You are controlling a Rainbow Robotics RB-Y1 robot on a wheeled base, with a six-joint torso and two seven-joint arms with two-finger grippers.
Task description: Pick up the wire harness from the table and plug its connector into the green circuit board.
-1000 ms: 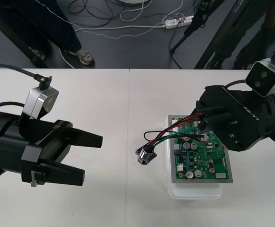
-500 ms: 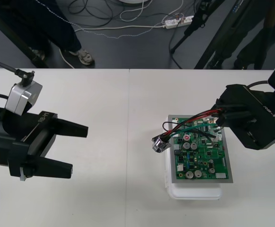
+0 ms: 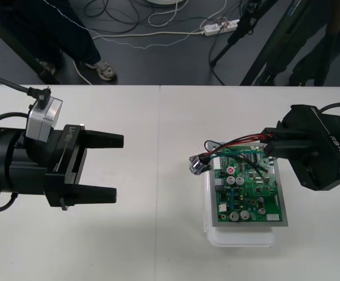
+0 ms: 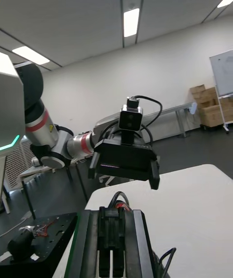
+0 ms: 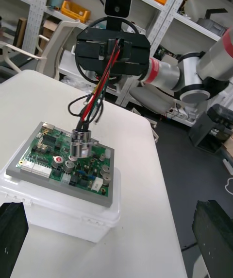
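The green circuit board [image 3: 249, 193] lies on its white base [image 3: 240, 238] at the right of the table. My right gripper [image 3: 269, 146] hovers over the board's far right edge, shut on the wire harness [image 3: 237, 144]. Red, black and green wires run left from its fingers to the round metal socket [image 3: 198, 164], which hangs beside the board's far left corner. The plug is hidden between the fingers. My left gripper [image 3: 119, 168] is open at the left, pointing at the socket from a distance. In the left wrist view the socket [image 5: 80, 144] dangles over the board [image 5: 58, 161] below the right gripper [image 5: 112, 54].
A seam runs down the middle of the table [image 3: 158, 246]. Bare table lies between my left gripper and the board. Cables and a power strip [image 3: 219, 26] lie on the dark floor past the far edge.
My left gripper has come back to the right, toward the board, still open. The right gripper has carried the harness right, away from the left arm; the socket rose toward the board's far left corner.
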